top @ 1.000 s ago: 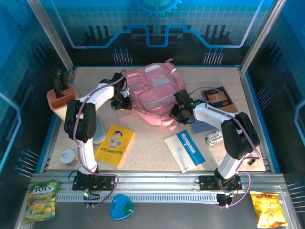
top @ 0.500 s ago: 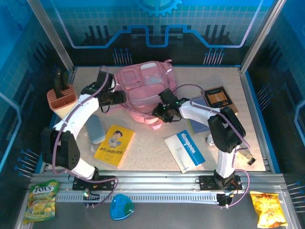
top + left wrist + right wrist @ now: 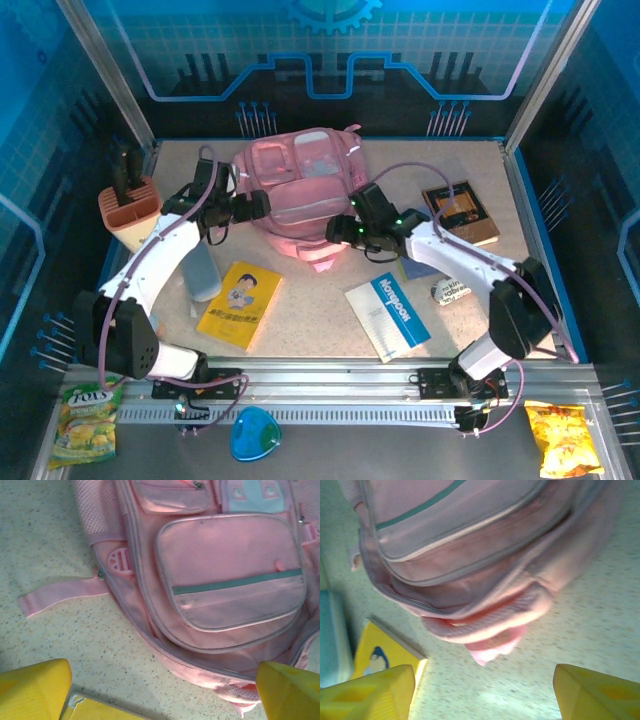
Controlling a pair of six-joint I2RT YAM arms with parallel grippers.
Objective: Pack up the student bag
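Pink student bag (image 3: 295,188), cut off in both wrist views

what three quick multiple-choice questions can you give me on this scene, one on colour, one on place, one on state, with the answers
1. What colour is the backpack?
A blue; B pink; C green.

2. Where is the yellow booklet?
A inside the backpack; B on top of the backpack; C flat on the table, on the near side of the backpack.

3. How does the left tool stand?
A open, holding nothing; B shut on a strap; C shut on the booklet.

Answers:
1 B, its fabric is pink all over.
2 C, the booklet lies on the bare tabletop, on the left arm's side.
3 A, its yellow fingers stand wide apart above the backpack and grip nothing.
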